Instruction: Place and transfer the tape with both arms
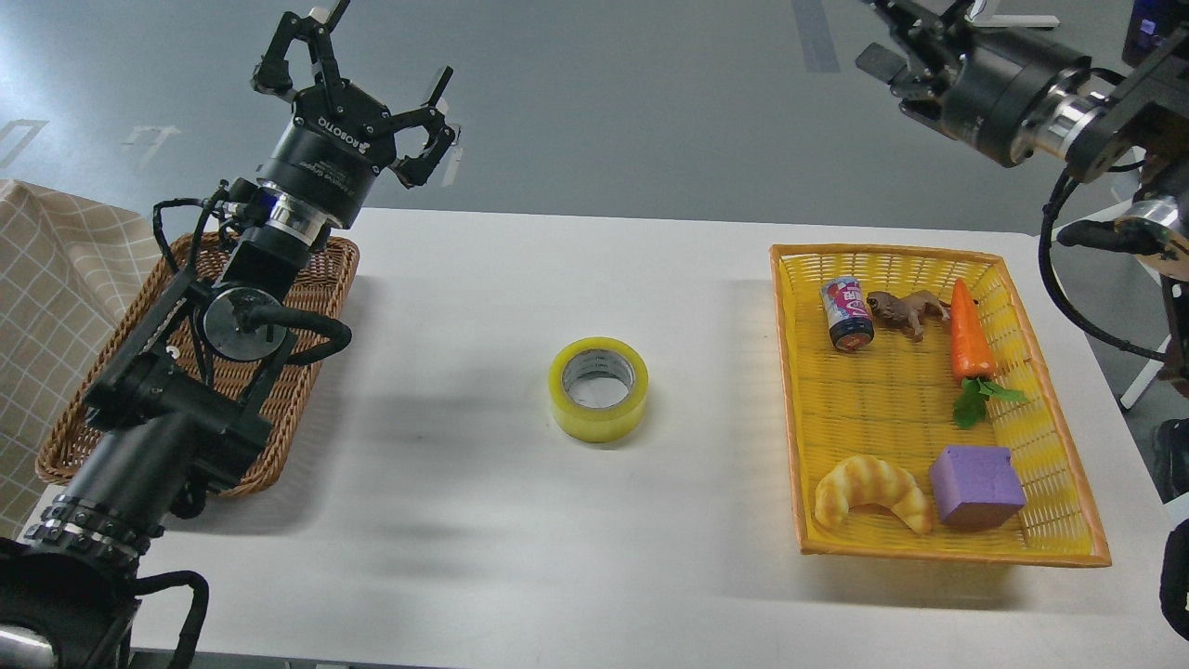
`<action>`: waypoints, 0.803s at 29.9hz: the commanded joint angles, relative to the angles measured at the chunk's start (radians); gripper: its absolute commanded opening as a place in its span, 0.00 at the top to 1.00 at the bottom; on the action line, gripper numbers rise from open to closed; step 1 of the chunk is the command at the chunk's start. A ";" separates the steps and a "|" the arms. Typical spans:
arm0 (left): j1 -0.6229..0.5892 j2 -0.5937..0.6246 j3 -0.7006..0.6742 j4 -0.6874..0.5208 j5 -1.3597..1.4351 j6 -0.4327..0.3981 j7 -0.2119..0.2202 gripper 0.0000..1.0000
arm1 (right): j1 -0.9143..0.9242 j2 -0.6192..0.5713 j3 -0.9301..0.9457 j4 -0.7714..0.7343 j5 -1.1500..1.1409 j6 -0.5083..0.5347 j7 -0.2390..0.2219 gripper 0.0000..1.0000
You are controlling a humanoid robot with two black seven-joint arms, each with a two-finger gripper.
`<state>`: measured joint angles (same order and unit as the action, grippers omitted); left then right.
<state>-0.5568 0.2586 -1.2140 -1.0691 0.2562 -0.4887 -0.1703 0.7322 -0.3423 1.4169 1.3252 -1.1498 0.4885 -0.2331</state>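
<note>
white bench [464,483]: tape [598,388] lies untouched at centre; left hand [367,88] is held spread open, right hand [906,56] is raised and open too; transfer not yet begun.

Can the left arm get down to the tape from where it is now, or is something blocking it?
Probably yes. The tape lies alone on bare table, hole up, between the wicker basket and the yellow basket. The left tool is raised with fingers spread, and nothing lies between them.
</note>
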 commanded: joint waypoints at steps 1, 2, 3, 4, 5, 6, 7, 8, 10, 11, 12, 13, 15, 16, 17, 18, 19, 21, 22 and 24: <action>0.000 -0.002 0.004 0.000 0.000 0.000 0.002 0.02 | -0.030 0.011 0.092 -0.007 0.073 0.000 0.000 0.00; 0.000 -0.002 0.004 0.000 0.000 0.000 0.002 0.02 | -0.040 0.020 0.120 -0.007 0.097 0.000 0.000 0.00; 0.000 -0.002 0.004 0.000 0.002 0.000 0.003 0.02 | -0.051 0.023 0.140 -0.011 0.122 0.000 0.000 0.00; 0.000 -0.002 0.004 0.000 0.002 0.000 0.003 0.02 | -0.051 0.023 0.140 -0.011 0.122 0.000 0.000 0.00; 0.000 -0.002 0.004 0.000 0.002 0.000 0.003 0.02 | -0.054 0.025 0.158 -0.018 0.142 0.000 0.000 0.00; 0.000 -0.002 0.004 0.000 0.002 0.000 0.003 0.02 | -0.057 0.034 0.178 -0.021 0.162 0.000 0.000 0.00; 0.000 -0.002 0.004 0.000 0.002 0.000 0.003 0.02 | -0.059 0.043 0.191 -0.021 0.168 0.000 0.000 0.00; 0.000 -0.001 0.004 0.000 0.002 0.000 0.003 0.02 | -0.060 0.067 0.220 -0.023 0.179 0.000 0.000 0.00; 0.000 0.001 0.004 0.000 0.003 0.000 0.005 0.02 | -0.068 0.100 0.264 -0.034 0.183 0.000 -0.002 0.00; 0.000 0.001 0.004 0.000 0.003 0.000 0.005 0.02 | -0.069 0.106 0.275 -0.040 0.183 0.000 -0.002 0.00; 0.000 0.001 0.004 0.000 0.003 0.000 0.005 0.02 | -0.069 0.123 0.295 -0.050 0.183 0.000 -0.002 0.00; 0.000 0.001 0.004 0.000 0.003 0.000 0.005 0.02 | -0.071 0.134 0.307 -0.052 0.183 0.000 -0.002 0.00; 0.000 -0.001 0.002 0.000 0.006 0.000 0.003 0.02 | -0.080 0.189 0.344 -0.054 0.185 0.000 -0.003 0.00; 0.000 -0.001 0.002 0.000 0.005 0.000 0.003 0.02 | -0.085 0.199 0.347 -0.055 0.185 0.000 -0.003 0.00; 0.000 -0.001 0.001 0.000 0.005 0.000 0.003 0.02 | -0.088 0.207 0.350 -0.055 0.185 0.000 -0.003 0.00; -0.002 -0.001 0.001 0.000 0.006 0.000 0.003 0.02 | -0.092 0.216 0.352 -0.064 0.196 0.000 -0.003 0.00; -0.002 -0.001 0.001 0.000 0.006 0.000 0.003 0.02 | -0.096 0.218 0.352 -0.070 0.205 0.000 -0.003 0.00; -0.002 0.001 0.002 0.000 0.006 0.000 0.003 0.02 | -0.100 0.221 0.352 -0.096 0.249 0.000 -0.009 0.00; -0.002 0.001 0.002 0.001 0.008 0.000 0.005 0.02 | -0.100 0.223 0.352 -0.115 0.284 0.000 -0.011 0.00; -0.002 0.002 0.004 0.000 0.009 0.000 0.005 0.02 | -0.099 0.223 0.352 -0.133 0.324 0.000 -0.011 0.00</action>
<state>-0.5570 0.2583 -1.2128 -1.0691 0.2638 -0.4887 -0.1667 0.6334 -0.1218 1.7683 1.2221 -0.8861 0.4884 -0.2423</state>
